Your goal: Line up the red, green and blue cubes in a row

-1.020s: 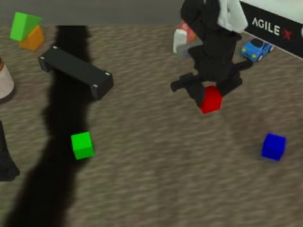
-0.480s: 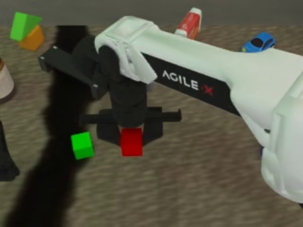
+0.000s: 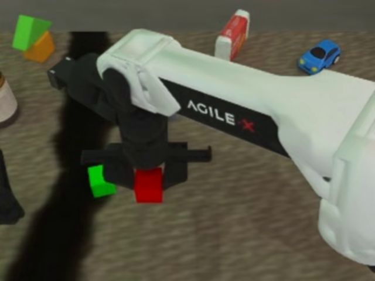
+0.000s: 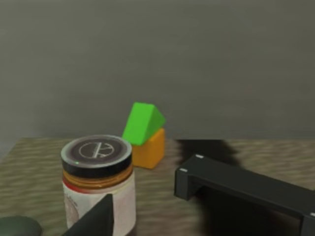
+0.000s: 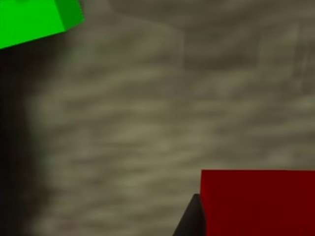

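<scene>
My right gripper (image 3: 148, 177) is shut on the red cube (image 3: 148, 186) and holds it over the left-middle of the table. The green cube (image 3: 101, 181) lies just to the left of it, partly covered by a dark gripper finger (image 3: 114, 174). In the right wrist view the red cube (image 5: 258, 201) sits against one finger (image 5: 193, 220), and the green cube (image 5: 34, 17) shows off to one side with bare table between them. The blue cube is hidden under the white right arm (image 3: 281, 117). My left arm (image 3: 7, 202) is parked at the table's left edge.
A black bridge-shaped block (image 3: 70, 73) lies behind the green cube. A green wedge on an orange block (image 3: 32, 35) stands at the back left, a jar (image 4: 97, 182) at the left edge. A red-and-white carton (image 3: 232, 34) and a blue toy car (image 3: 319, 55) stand at the back.
My right arm has carried the red cube from the right-middle leftward and forward, now ending beside the green cube. The arm now covers the blue cube. The left arm has not moved.
</scene>
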`<action>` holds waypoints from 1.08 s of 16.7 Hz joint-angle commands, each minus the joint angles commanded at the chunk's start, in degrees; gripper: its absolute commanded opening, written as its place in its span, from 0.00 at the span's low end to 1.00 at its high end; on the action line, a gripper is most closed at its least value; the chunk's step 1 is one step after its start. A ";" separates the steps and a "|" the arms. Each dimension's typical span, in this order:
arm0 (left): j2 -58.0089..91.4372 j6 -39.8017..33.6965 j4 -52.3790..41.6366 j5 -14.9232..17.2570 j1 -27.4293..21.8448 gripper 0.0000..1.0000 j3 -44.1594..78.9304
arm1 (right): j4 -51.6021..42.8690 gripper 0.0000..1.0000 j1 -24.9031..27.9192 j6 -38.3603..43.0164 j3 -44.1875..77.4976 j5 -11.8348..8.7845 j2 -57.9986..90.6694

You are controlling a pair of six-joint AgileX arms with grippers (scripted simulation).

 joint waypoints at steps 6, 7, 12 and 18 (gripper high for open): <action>0.00 0.00 0.00 0.00 0.00 1.00 0.00 | 8.65 0.00 0.15 0.11 -7.22 0.05 1.03; 0.00 0.00 0.00 0.00 0.00 1.00 0.00 | 10.83 0.00 0.23 0.13 -9.02 0.06 1.35; 0.00 0.00 0.00 0.00 0.00 1.00 0.00 | 14.19 0.00 0.41 0.19 -12.12 0.15 1.98; 0.00 0.00 0.00 0.00 0.00 1.00 0.00 | 14.19 0.38 0.41 0.19 -12.12 0.15 1.98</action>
